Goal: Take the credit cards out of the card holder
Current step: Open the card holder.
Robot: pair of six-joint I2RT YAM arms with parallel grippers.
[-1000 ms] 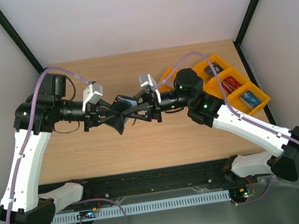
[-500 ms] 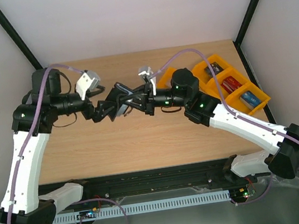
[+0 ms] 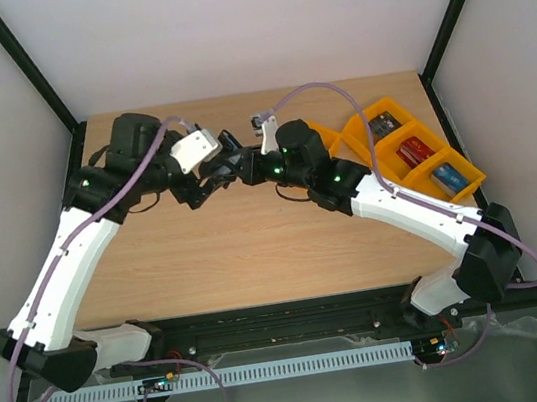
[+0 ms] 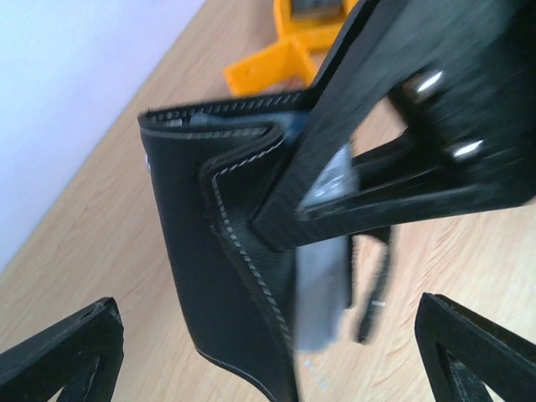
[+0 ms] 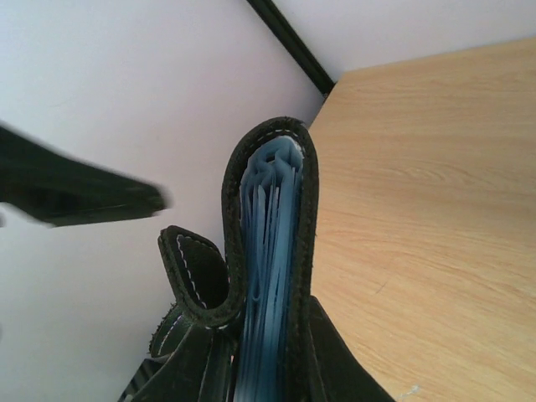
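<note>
Right wrist, like the left, shows blue pockets (image 5: 266, 219) inside the black stitched folding card holder (image 5: 303, 251), fold toward 12 o'clock; right hand (image 5: 264, 362) clamps it, left hand (image 4: 268, 347) gapes.

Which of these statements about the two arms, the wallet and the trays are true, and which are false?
1. The right gripper is shut on the wallet. True.
2. The left gripper is clamping the wallet too. False: its fingers stand wide open, one on each side of the wallet and apart from it.
3. The wallet's inner pockets are pale blue. True.
4. The orange trays sit at the left edge of the table. False: they sit at its right edge, on the right arm's side.
</note>
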